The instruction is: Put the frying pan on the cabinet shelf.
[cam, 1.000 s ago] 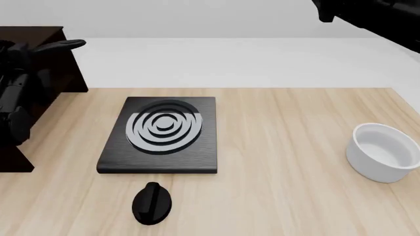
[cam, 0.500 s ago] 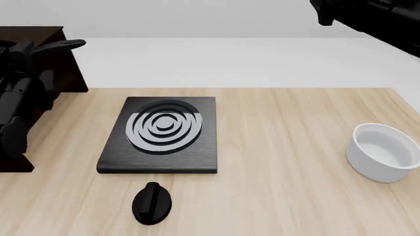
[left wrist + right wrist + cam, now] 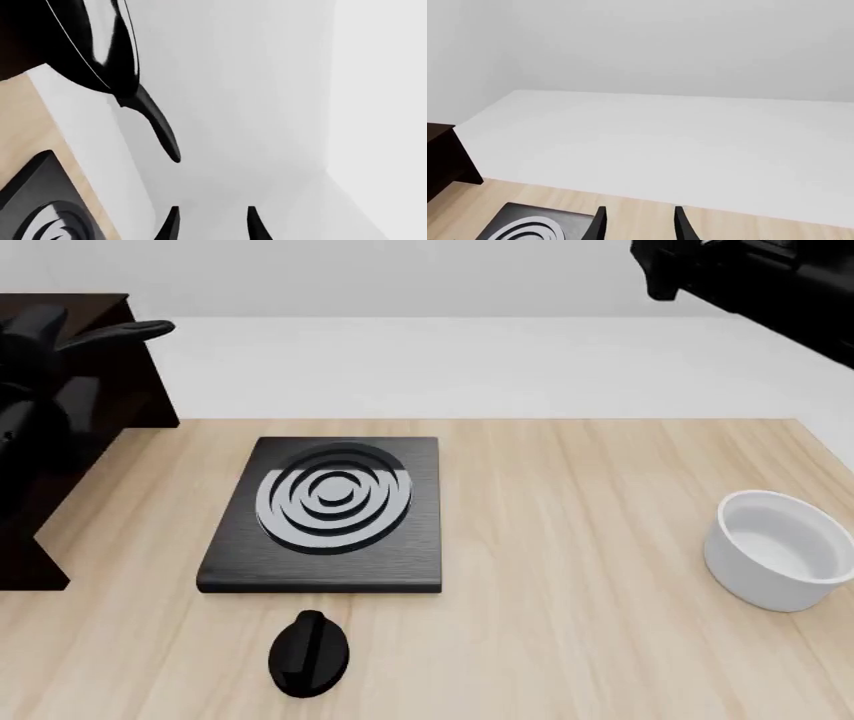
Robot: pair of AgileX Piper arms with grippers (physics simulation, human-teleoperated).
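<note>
The small round black frying pan with a long thin handle (image 3: 113, 55) sits up on the large dark brown wooden cabinet (image 3: 127, 360) at the far left of the light wooden table (image 3: 574, 540). In the front view only its handle (image 3: 127, 332) shows clearly, poking out to the right past the cabinet's top board; the pan's body there is hidden behind the black left arm (image 3: 34, 430). In the left wrist view the pan's glossy black body fills the upper corner, and its handle tapers away from it toward the pale background.

The left gripper (image 3: 210, 225) shows two black fingertips (image 3: 168, 226) standing apart with nothing between them; the pan is clear of them. The right gripper (image 3: 637, 225) also has its two fingertips spread and grips nothing. The right arm (image 3: 747, 280) hangs high over the far right of the table.

Near the table's middle lies a black square stove plate with silver concentric rings (image 3: 327, 512). Just in front of it, toward the near edge, sits a small black round knob (image 3: 310, 652). A white round bowl (image 3: 781, 550) stands at the right edge, well apart from the stove plate.
</note>
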